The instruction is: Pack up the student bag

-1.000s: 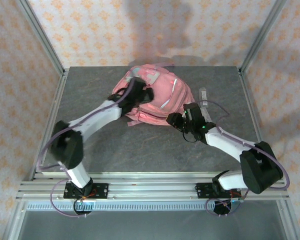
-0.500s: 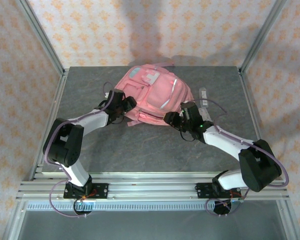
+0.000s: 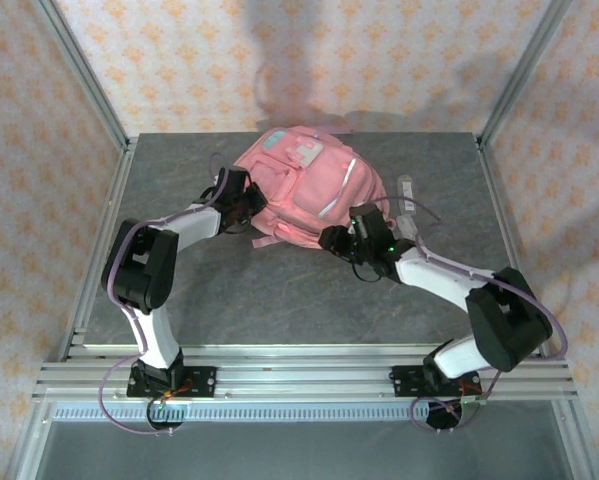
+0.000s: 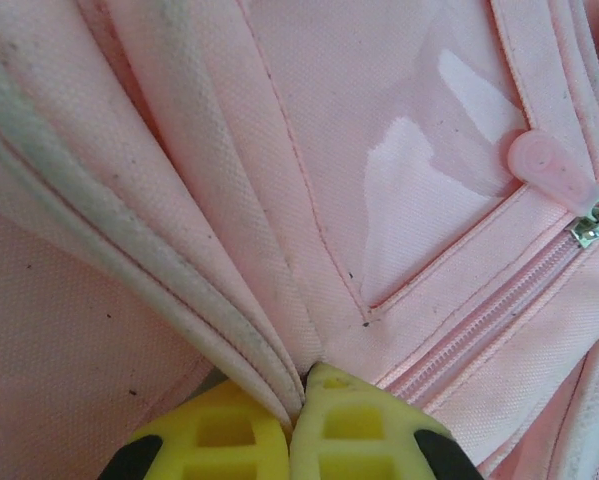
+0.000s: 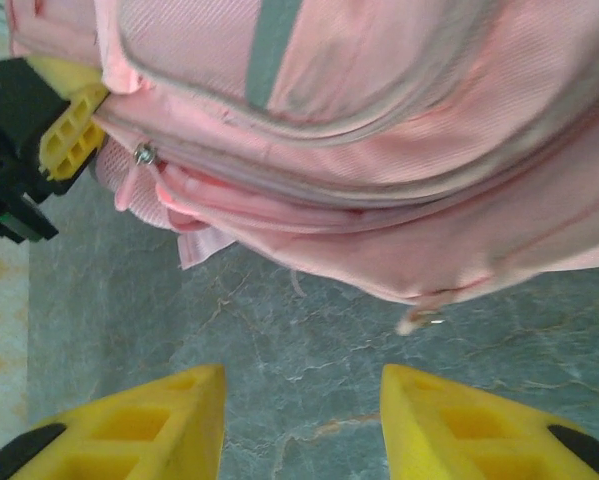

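Left wrist view: the left gripper [image 4: 297,395] has snapped closed, jaws now pinching a fold of the student bag [image 3: 314,185] on its left side; bag lies by the worktop's [image 3: 279,300] far edge, midway along; right gripper [image 5: 301,395] hovers half-spread and empty at the bag's near-right side.

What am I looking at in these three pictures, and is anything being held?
Two robot arms stand bolted at the near edge of a grey table. The overhead picture shows both; the other two come from cameras on each wrist, looking past yellow fingers. A pink student bag lies on the table, with a small clear item beside it. The left gripper is shut, pinching a fold of the bag's fabric. The right gripper is open beside the bag, holding nothing.
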You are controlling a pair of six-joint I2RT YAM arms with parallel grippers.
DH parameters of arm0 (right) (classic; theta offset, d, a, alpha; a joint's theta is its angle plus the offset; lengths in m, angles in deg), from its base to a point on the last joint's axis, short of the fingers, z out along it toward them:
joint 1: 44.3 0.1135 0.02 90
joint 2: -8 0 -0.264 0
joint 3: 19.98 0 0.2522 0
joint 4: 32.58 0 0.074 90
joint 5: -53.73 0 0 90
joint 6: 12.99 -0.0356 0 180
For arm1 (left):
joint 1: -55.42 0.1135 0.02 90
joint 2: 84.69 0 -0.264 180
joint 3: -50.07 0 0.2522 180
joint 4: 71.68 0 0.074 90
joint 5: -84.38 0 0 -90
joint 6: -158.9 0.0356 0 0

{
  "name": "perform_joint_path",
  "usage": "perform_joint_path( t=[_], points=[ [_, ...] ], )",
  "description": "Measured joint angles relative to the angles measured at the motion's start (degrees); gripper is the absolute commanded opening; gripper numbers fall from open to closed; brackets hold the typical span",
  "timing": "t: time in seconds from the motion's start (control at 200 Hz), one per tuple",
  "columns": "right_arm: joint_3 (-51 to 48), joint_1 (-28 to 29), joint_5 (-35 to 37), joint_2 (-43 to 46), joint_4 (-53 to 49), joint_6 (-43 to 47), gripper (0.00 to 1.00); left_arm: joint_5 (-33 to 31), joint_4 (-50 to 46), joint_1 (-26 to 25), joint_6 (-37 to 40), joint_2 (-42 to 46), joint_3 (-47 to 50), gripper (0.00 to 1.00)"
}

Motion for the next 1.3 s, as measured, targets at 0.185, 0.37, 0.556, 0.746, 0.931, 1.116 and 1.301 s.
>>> perform_joint_path(
  t=[0.185,0.37,0.556,0.746,0.931,1.116,1.301],
  points=[
    [8.48,4.00,0.00,-5.20,-3.10,2.05,0.48,2.29,2.56,-0.07,-3.23,5.55,5.31,0.00],
    [19.37,7.58,1.53,-12.37,-8.04,3.21,0.56,1.88,4.26,-2.21,-7.34,14.69,13.05,0.00],
    [29.53,10.71,6.86,-19.41,-16.98,3.06,0.57,-2.29,7.04,-6.25,-11.39,18.86,19.06,0.00],
    [37.51,13.31,15.04,-24.72,-26.51,1.95,0.45,-5.01,10.19,-7.37,-14.05,19.26,21.59,0.00],
    [35.10,14.19,19.54,-23.45,-26.73,0.52,0.21,-4.96,10.25,-8.00,-14.03,20.24,22.05,0.00],
    [19.96,10.91,24.11,-11.43,-24.61,-1.25,0.10,-3.91,10.38,-8.00,-13.88,21.40,22.23,0.00],
    [16.37,8.33,24.33,-6.91,-24.44,0.02,0.36,-3.69,10.49,-7.63,-13.86,21.86,22.23,0.00]
  ],
)
